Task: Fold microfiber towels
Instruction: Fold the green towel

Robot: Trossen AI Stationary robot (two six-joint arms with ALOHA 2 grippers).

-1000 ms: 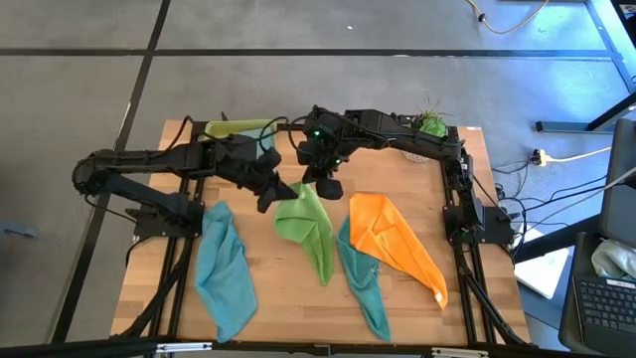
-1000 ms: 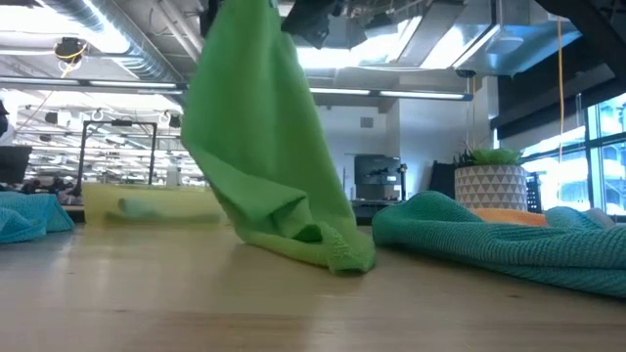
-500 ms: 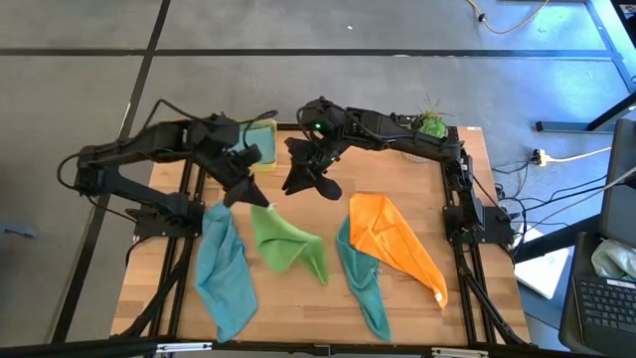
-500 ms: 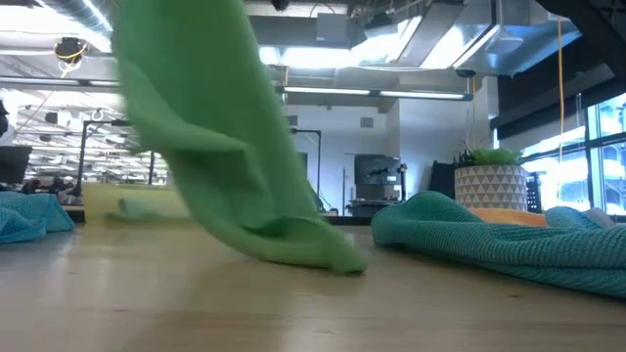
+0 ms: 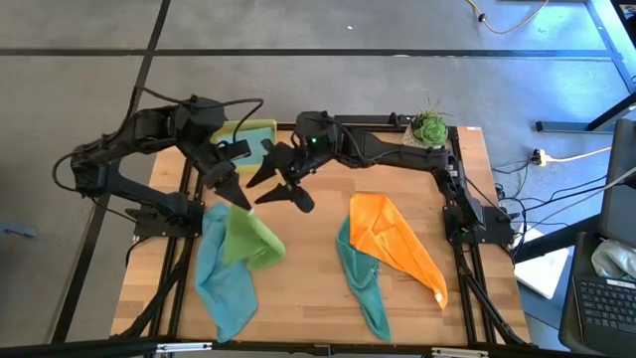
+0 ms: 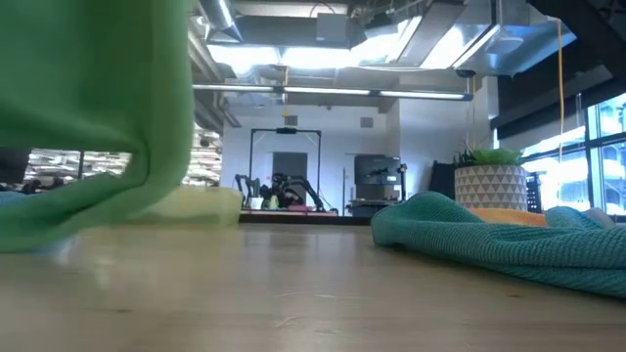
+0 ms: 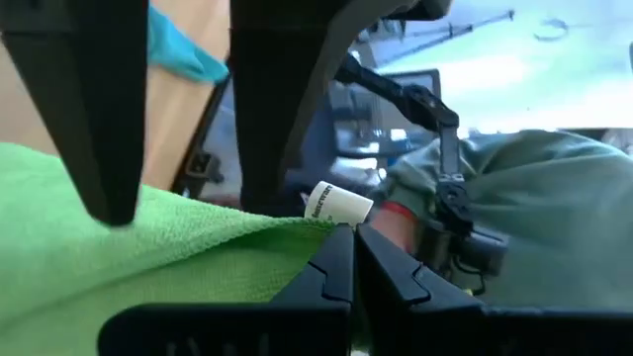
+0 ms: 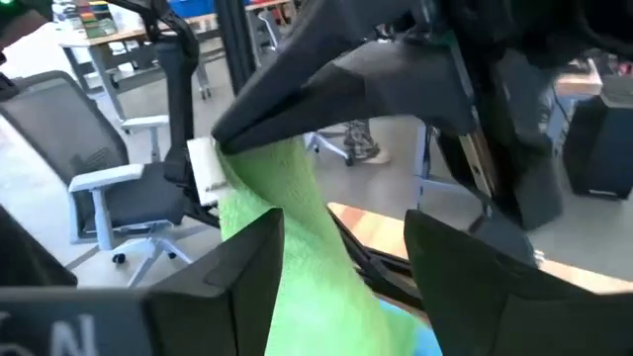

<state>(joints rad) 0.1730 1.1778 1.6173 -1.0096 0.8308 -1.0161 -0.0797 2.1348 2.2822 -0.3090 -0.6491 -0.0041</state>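
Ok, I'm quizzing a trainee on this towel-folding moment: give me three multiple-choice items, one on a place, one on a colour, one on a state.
1. Where does the lime green towel lie?
A. partly over the light blue towel
B. on the orange towel
C. in the tray

2. What colour is the towel directly beside the orange one?
A. red
B. teal
C. white

3. How do the tools stand?
A. both open
B. left tool shut on the lime green towel, right tool open
C. right tool shut on the teal towel

Answers:
1 A, green overlaps blue at the table's left.
2 B, teal lies against the orange edge.
3 B, the right wrist view shows the left tool pinching the green corner beyond the right tool's spread fingers.
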